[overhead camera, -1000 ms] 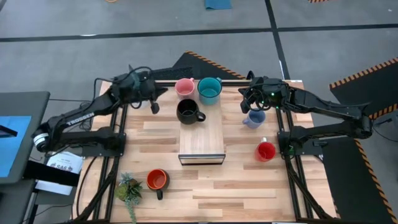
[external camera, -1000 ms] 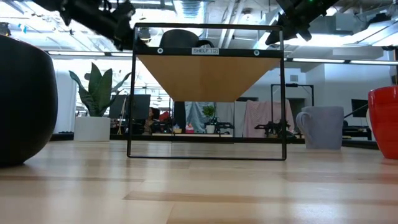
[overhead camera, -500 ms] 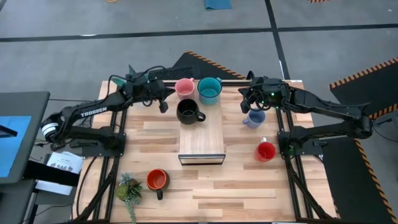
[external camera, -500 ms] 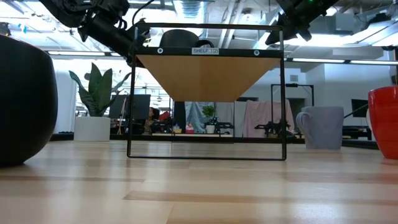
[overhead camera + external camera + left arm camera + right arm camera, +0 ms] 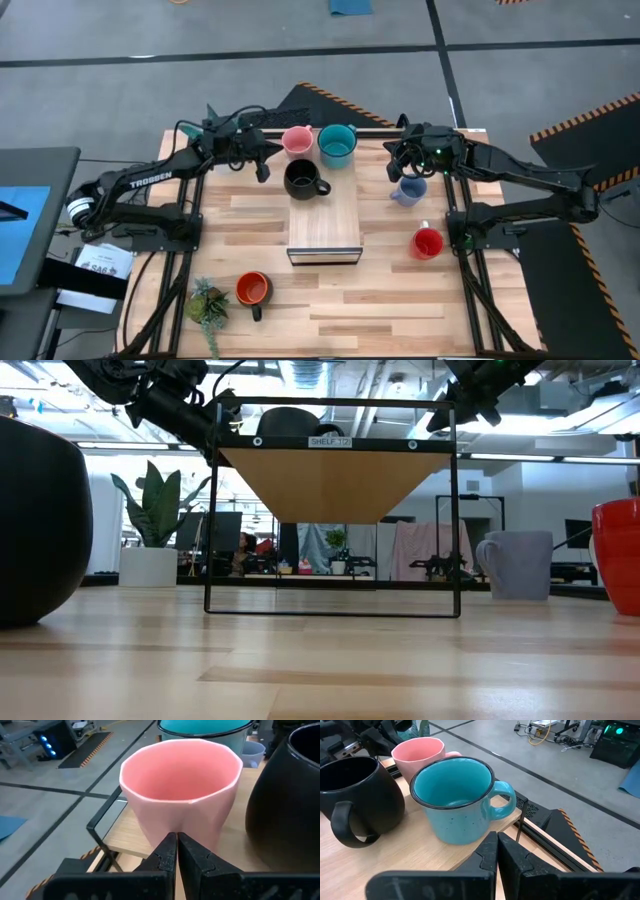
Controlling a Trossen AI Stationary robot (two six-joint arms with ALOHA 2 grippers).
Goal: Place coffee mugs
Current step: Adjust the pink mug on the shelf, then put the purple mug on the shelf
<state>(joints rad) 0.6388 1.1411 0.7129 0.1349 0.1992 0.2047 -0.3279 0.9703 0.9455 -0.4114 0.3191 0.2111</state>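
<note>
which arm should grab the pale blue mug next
Right, probably. The right gripper hangs well above and just behind the pale blue mug on the table's right side; the left gripper is across the shelf, beside the pink mug.

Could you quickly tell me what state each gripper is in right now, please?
Left gripper: shut, empty, close before the pink mug.
Right gripper: shut, empty, facing the teal mug.

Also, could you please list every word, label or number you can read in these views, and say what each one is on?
"TROSSEN": white letters on the dark left arm, high view.
"SHELF 1/2", last characters uncertain: small white label on the black-framed wooden shelf's front edge, low view.
White paper sheet beside the table's left edge: print too small to read.
</note>
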